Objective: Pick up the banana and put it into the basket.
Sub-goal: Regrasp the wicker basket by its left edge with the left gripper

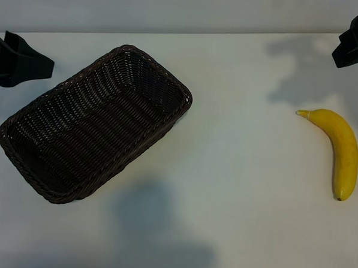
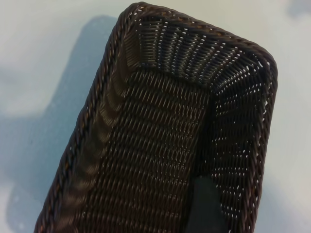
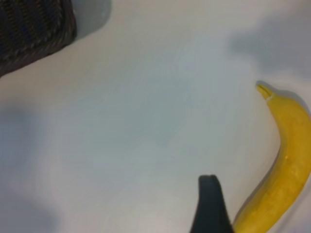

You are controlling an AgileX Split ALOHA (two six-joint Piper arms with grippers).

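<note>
Banana (image 1: 340,148) lay free on the white bench (image 1: 237,173) at 3 o'clock, well apart from the empty wicker basket (image 1: 22,144) at 9 o'clock. Right hand (image 1: 356,41), released and holding nothing at 2 o'clock, would do best to straddle the banana's thick middle crosswise.

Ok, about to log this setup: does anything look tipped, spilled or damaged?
Nothing stands out. The basket sits upright and empty, angled on the table; the banana lies intact, well apart from it.

banana (image 1: 340,148): bright yellow, pale stem tip, dark end | basket (image 1: 92,124): dark brown woven wicker | table (image 1: 237,173): white
</note>
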